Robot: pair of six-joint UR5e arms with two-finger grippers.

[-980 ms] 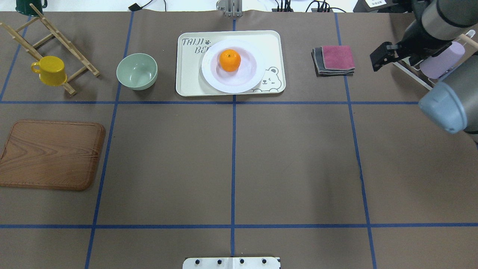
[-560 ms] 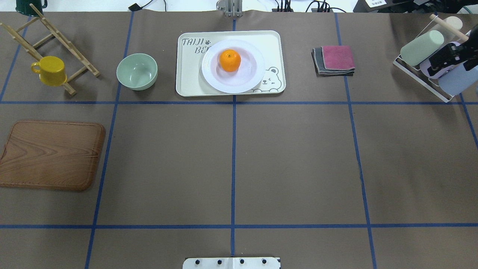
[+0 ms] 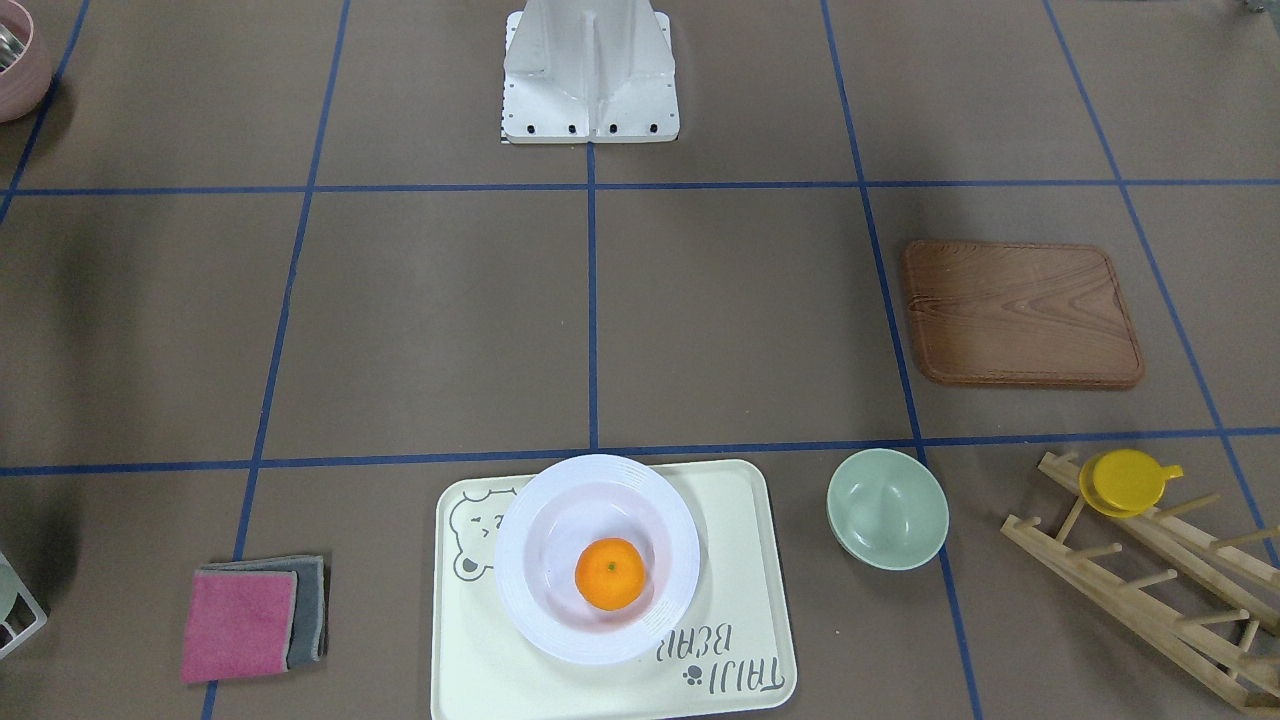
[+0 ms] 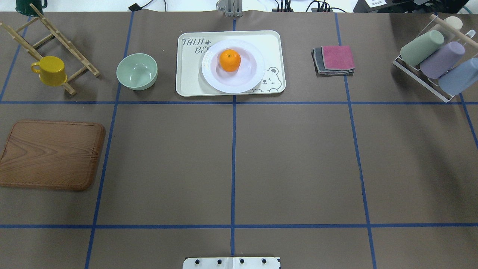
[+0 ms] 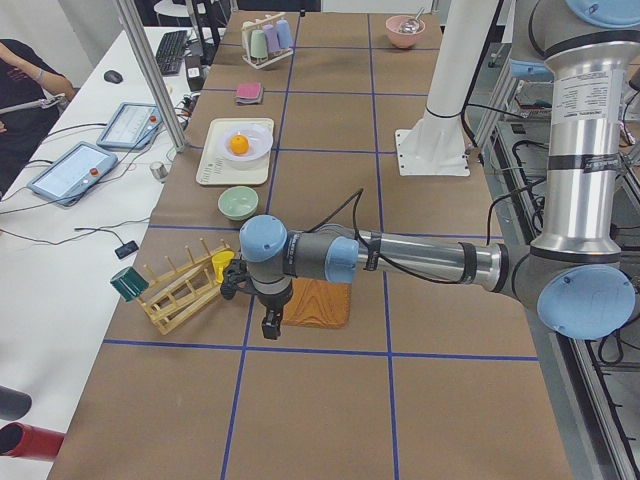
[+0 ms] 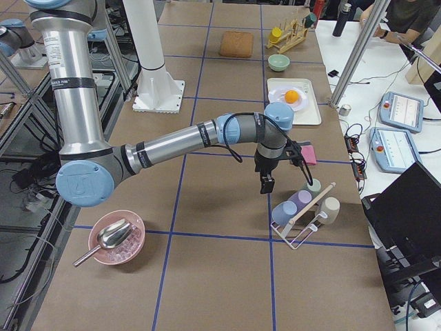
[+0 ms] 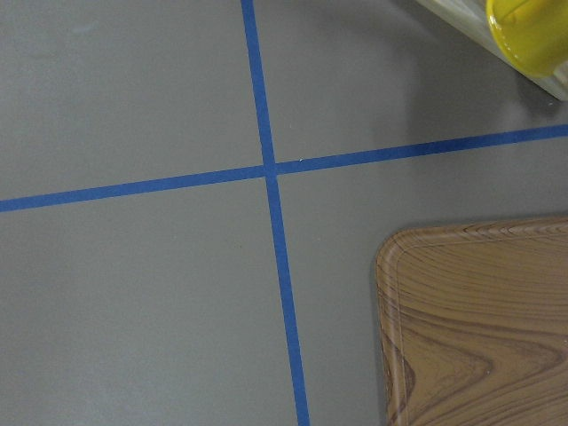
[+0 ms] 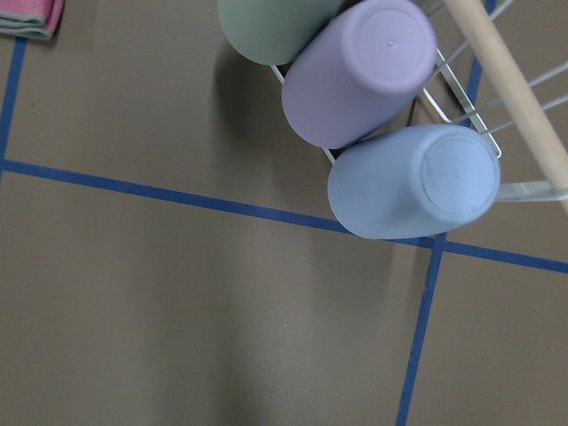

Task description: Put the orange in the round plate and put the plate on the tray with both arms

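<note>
The orange (image 4: 229, 60) sits in the middle of the white round plate (image 4: 249, 80), which rests on the cream bear-face tray (image 4: 189, 76) at the table's far centre. The front-facing view shows the same orange (image 3: 610, 573), plate (image 3: 520, 592) and tray (image 3: 468, 650). Neither arm is near them. My left gripper (image 5: 271, 325) hangs over bare table left of the wooden board at the table's left end. My right gripper (image 6: 265, 185) hangs beside the cup rack at the right end. Both show only in the side views, and both are open.
A pale green bowl (image 4: 137, 71) stands left of the tray, folded cloths (image 4: 334, 59) to its right. A yellow cup (image 4: 50, 70) hangs on a wooden rack (image 4: 56, 37). A wooden board (image 4: 50, 154) lies at the left. A wire rack of cups (image 4: 433, 61) stands far right.
My right arm has drawn back off the right edge of the overhead view, uncovering the cup rack. The orange, plate and tray have not moved.
</note>
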